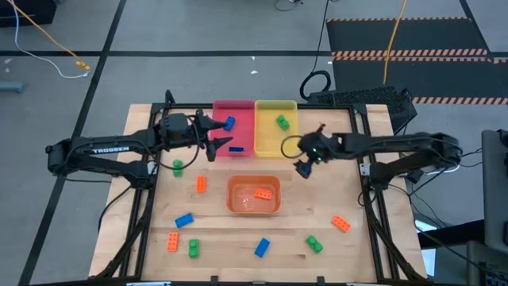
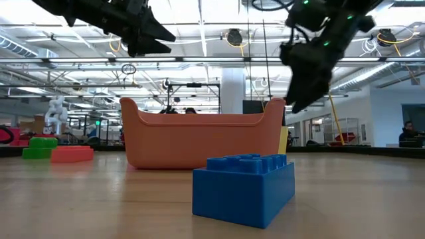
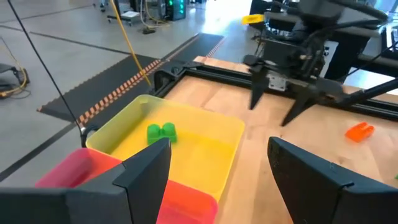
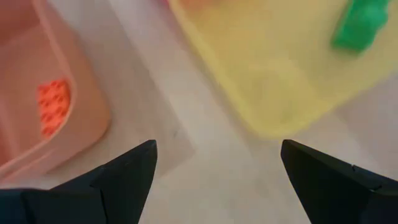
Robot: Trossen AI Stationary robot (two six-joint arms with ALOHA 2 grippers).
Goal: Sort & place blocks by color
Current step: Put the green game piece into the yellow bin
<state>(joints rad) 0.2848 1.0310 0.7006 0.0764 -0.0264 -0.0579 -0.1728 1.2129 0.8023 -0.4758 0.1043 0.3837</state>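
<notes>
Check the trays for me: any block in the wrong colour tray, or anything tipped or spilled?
Nothing stands out. The pink tray holds two blue blocks, the yellow tray one green block, and the orange tray an orange block. All trays sit upright; the remaining blocks lie loose on the table.

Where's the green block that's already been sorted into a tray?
In the high view the green block lies in the yellow tray at the table's far edge, right of the pink tray and just beyond the right gripper.
</notes>
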